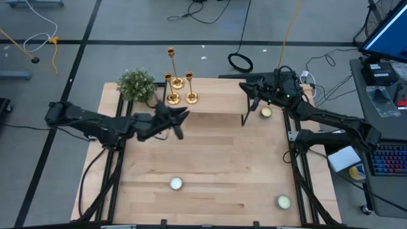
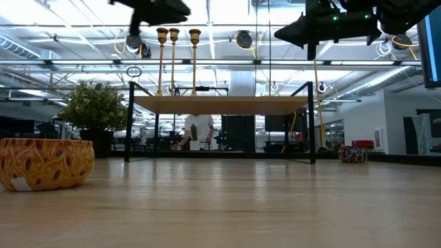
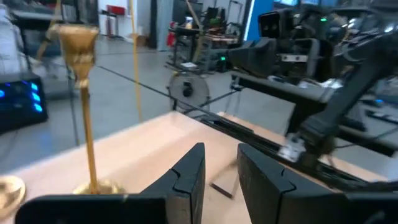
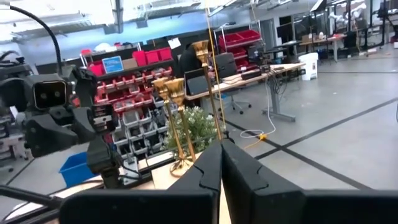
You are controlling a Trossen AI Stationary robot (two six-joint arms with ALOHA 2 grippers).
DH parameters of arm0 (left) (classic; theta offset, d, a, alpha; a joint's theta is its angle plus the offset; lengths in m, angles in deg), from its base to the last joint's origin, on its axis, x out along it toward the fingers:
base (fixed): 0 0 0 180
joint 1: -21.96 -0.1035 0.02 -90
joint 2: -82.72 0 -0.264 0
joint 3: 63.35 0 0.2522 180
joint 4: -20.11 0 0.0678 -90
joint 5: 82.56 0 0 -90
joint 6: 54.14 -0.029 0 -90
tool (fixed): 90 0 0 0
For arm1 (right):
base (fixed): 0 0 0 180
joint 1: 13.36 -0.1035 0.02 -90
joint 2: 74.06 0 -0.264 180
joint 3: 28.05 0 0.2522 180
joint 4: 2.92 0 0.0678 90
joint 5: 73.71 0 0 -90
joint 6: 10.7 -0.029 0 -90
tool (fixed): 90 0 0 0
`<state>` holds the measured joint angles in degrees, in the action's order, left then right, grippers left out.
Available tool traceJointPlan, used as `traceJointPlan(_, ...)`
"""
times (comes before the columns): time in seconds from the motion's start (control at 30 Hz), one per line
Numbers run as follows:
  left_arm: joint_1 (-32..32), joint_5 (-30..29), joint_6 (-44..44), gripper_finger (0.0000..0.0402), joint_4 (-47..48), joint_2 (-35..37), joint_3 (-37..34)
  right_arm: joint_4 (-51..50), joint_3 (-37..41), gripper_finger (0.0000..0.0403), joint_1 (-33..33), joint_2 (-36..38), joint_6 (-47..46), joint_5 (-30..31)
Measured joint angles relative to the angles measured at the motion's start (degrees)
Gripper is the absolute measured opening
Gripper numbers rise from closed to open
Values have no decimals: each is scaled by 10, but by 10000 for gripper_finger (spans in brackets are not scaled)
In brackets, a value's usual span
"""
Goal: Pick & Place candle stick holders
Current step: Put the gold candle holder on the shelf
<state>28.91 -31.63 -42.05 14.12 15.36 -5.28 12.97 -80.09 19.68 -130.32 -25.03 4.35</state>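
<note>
1. Standing upright in a tight cluster at the upper middle of the overhead frame: three gold candle stick holders (image 1: 179,86), bases on the raised wooden shelf (image 1: 216,105) at the table's far edge, just right of the small green plant (image 1: 136,84).
2. Hovering just below that cluster in the same frame: the left gripper (image 1: 176,118), fingers parted with a narrow gap and holding nothing, as the left wrist view confirms (image 3: 219,180).
3. Lying up and slightly ahead of the left gripper, with long axes vertical, so judging a sideways approach to a stem as most fitting.
4. Waiting farther off at the upper right of the overhead frame: the right gripper (image 1: 249,90), fingers pressed together and empty (image 4: 221,163).
5. Judging the left arm clearly nearer to the holders.
</note>
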Motion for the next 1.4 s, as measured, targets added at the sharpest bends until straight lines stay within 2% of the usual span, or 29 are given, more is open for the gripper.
traceJointPlan(0.27,-28,6,-5,93,0,-115,93,1,0,1,0,0,-2,-1)
traceJointPlan(0.57,-27,2,-30,93,8,-175,98,1,0,1,-1,0,-9,-3)
traceJointPlan(0.83,-27,-135,61,93,3,-217,98,1,0,2,-1,0,-15,-12)
traceJointPlan(1.07,-27,-187,95,93,13,-263,139,1,0,2,-2,4,-15,-63)
traceJointPlan(1.2,-27,-233,102,92,88,-298,190,1,0,1,-2,7,-15,-64)
traceJointPlan(1.4,-41,-235,186,92,208,-335,250,1,0,2,-2,8,-15,-82)
